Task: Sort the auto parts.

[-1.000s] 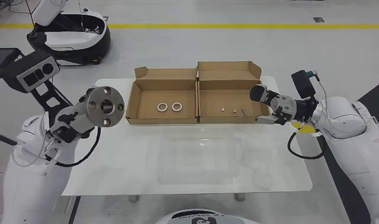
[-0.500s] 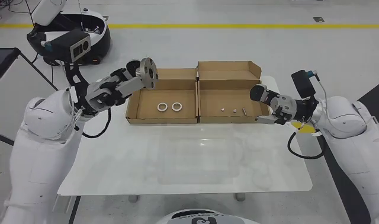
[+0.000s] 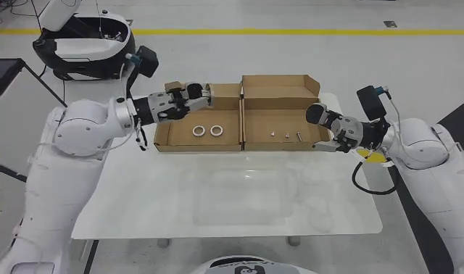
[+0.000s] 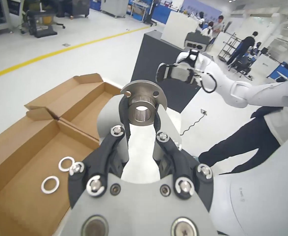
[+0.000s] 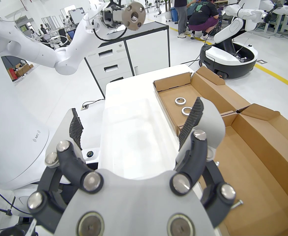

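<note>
because the left gripper had its fingers clamped on the short neck of the steel flange hub, the wide disc stood clear beyond the fingertips. that hold looked meant to let the part go down flat without the fingers catching a wall. it hung in the air over the back corner of the left cardboard box. the right gripper sat at the outer end of the right cardboard box, fingers wide apart with nothing between them, seemingly parked near the small parts. by count: one flange hub, two boxes side by side on the white table, two flat rings in the left box, and what looked like three small fasteners in the right, each kind in its own box.
</note>
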